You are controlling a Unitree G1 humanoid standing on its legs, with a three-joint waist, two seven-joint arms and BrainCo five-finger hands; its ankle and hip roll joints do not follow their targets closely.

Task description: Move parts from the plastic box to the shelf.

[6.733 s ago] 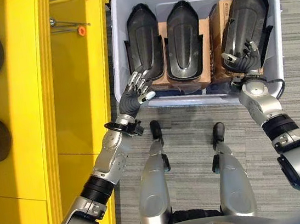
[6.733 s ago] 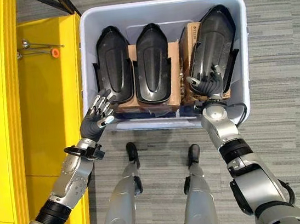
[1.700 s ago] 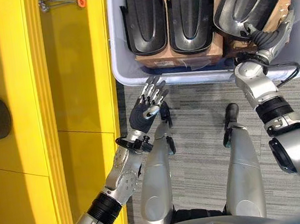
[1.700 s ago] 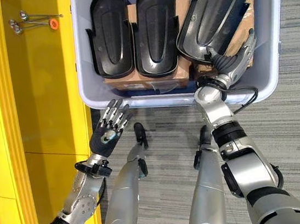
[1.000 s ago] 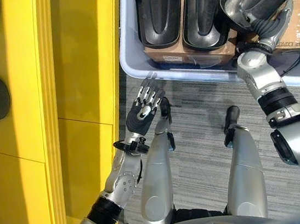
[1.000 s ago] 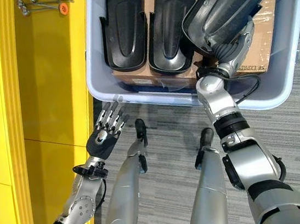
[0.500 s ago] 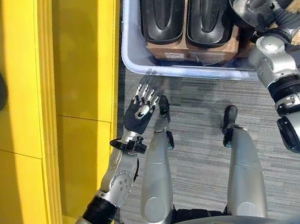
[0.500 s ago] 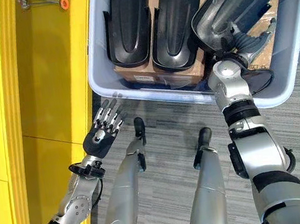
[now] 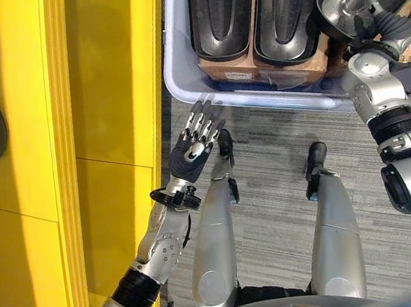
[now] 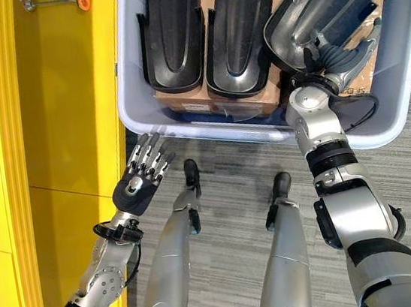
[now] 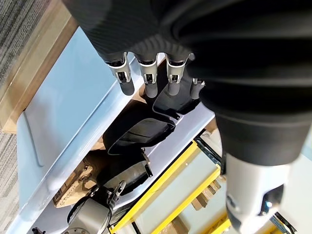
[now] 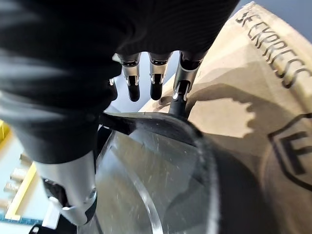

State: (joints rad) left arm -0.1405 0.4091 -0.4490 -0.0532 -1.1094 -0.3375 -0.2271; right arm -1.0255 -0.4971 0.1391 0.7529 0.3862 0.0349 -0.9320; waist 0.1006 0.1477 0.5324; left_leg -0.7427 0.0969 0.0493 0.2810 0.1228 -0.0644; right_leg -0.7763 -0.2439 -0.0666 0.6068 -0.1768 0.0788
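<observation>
The right hand [image 10: 329, 58] is open at the near end of a black part [image 10: 329, 1], its fingers [image 12: 179, 92] and thumb spread by the part's rim, and the part is resting tilted in the right side of the plastic box [image 10: 393, 110]. The tilted part is lying over a brown cardboard carton [image 12: 253, 97] inside the box. Two more black parts [image 10: 172, 29] are resting side by side in the left and middle of the box, on top of another cardboard carton [image 10: 214, 105]. The box is sitting on grey carpeted floor [image 10: 229, 218], at the far end of the scene.

The left hand [image 10: 137, 183] is hovering with its fingers straight and spread, palm up, holding nothing, just near of the box's near left corner. It is sitting beside the yellow shelf [image 10: 65, 126], which is running along the left side. A small orange-tipped tool [image 10: 56, 0] is lying on the shelf at the far end.
</observation>
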